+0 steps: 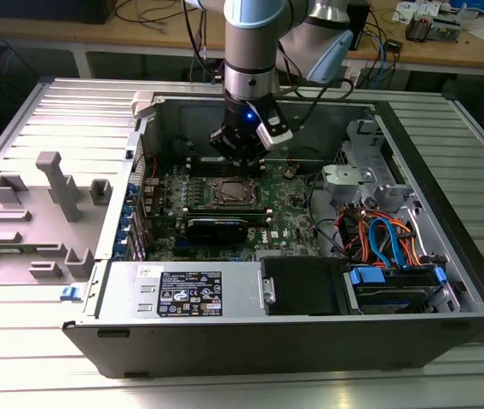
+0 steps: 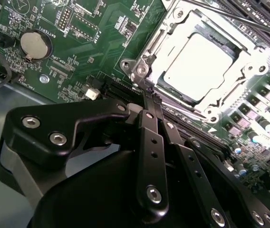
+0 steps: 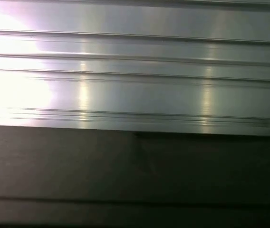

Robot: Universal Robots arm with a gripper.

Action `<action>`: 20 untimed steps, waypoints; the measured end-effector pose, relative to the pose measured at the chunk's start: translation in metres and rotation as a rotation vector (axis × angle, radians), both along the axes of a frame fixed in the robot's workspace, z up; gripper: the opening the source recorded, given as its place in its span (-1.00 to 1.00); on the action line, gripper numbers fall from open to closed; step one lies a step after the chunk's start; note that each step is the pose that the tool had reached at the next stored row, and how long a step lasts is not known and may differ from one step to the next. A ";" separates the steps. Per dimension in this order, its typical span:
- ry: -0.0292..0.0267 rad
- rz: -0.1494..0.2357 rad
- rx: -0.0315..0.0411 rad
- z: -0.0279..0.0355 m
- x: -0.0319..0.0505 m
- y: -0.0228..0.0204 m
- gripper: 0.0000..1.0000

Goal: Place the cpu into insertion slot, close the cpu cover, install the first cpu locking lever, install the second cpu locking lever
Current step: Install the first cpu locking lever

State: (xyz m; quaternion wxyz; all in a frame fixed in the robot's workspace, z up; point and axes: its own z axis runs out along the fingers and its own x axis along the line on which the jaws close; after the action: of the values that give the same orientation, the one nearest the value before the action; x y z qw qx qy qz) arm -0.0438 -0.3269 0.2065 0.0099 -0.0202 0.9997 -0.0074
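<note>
1. Upper centre of the exterior view, the gripper (image 1: 240, 160) hangs just above the green motherboard (image 1: 297, 223) inside the open computer case (image 1: 446, 204).
2. Over in the second wrist view, the black fingers (image 2: 151, 142) are pressed together, clenched, with nothing between them, and their tips sit right at the corner of the socket.
3. Upper right of that view, the cpu (image 2: 199, 64) lies in the insertion slot (image 2: 147, 61), and the cpu cover (image 2: 242, 45) frames it, lying flat around its silver top.
4. Upper left of that view, a coin battery (image 2: 33, 43) sits on the board.
</note>
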 end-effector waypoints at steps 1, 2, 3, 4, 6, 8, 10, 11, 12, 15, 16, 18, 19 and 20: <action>0.0001 0.001 0.0001 -0.0002 0.0002 0.0000 -0.79; 0.0000 0.002 0.0001 -0.0003 0.0004 0.0000 -0.79; 0.0000 0.003 0.0001 -0.0003 0.0004 0.0000 -0.79; -0.0001 0.004 0.0002 -0.0002 0.0005 0.0000 -0.79; -0.0003 0.005 0.0004 0.0007 0.0005 0.0001 -0.79; 0.0000 0.006 0.0001 0.0039 0.0005 0.0000 -0.79; -0.0001 0.006 0.0002 0.0040 0.0005 0.0000 -0.79; 0.0000 0.006 0.0001 0.0039 0.0005 0.0000 -0.79; 0.0001 0.006 0.0000 0.0036 0.0005 0.0000 -0.79; -0.0001 0.008 0.0003 0.0016 0.0001 0.0000 -0.79; 0.0001 0.009 0.0004 0.0015 -0.0001 0.0000 -0.79; 0.0001 0.009 0.0006 0.0007 -0.0001 0.0000 -0.79; 0.0001 0.009 0.0005 0.0007 -0.0001 0.0000 -0.79; 0.0001 0.010 0.0005 0.0005 -0.0001 0.0000 -0.79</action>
State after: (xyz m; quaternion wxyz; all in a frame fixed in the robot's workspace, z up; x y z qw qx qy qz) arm -0.0440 -0.3269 0.2070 0.0099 -0.0250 0.9996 -0.0071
